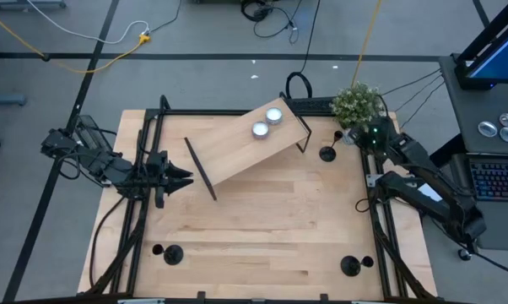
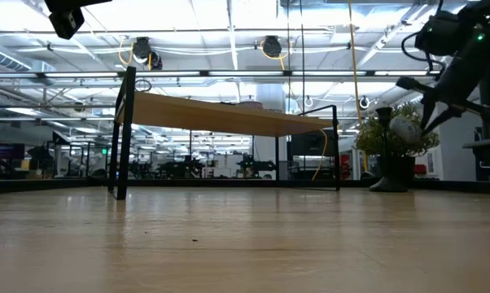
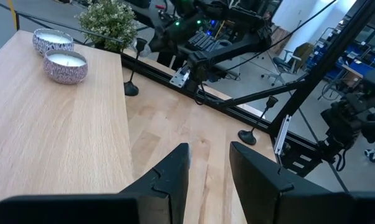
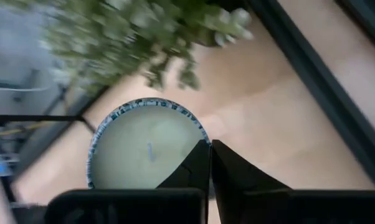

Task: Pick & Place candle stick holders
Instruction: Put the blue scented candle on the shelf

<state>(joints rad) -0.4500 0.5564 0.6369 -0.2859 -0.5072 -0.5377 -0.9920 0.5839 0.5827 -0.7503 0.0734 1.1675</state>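
Three black candle stick holders (image 1: 327, 154) (image 1: 171, 253) (image 1: 349, 266) stand on their disc bases on the wooden table; no gripper touches them. My right gripper (image 4: 210, 163) hovers at the table's far right corner beside a small potted plant (image 1: 356, 103), shut on a silvery tealight candle (image 4: 144, 148). Two more tealight candles (image 1: 273, 116) (image 1: 260, 129) sit on a raised wooden shelf (image 1: 237, 152). My left gripper (image 3: 209, 165) waits open at the table's left edge, level, with nothing between its fingers. My right gripper pinches the candle's rim (image 4: 201, 138) between its two fingers at one spot on the cup's wall. The fingers slant down at it from above. The candle (image 2: 404, 129) hangs clear of the table, tipped on its side, in front of the plant.
The slanting shelf on thin black legs (image 2: 121, 134) takes up the table's far middle. A black frame rail (image 1: 376, 211) runs along the table's edges. Bare wood lies across the near half of the table, between the two near holders.
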